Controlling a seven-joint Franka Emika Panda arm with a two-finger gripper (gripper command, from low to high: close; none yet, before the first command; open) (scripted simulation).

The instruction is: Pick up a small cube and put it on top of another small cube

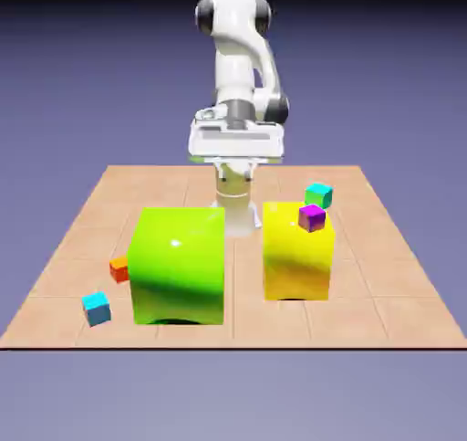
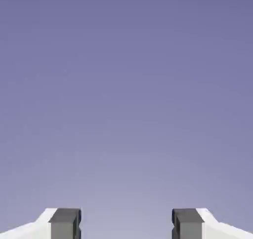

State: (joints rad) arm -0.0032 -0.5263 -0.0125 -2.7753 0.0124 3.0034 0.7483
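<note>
Hand view: the gripper is wide and empty. Below it, toward the exterior view's right, sits the purple cube (apparently ungrasped); the task seems at its approach, needing a cube chosen and a descent.

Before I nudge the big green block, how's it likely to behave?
The green block may rock or roll, since its sides look curved. It probably won't flex; its surface looks smooth and solid. Broad beside the blue cube, it might resist a light push.
</note>
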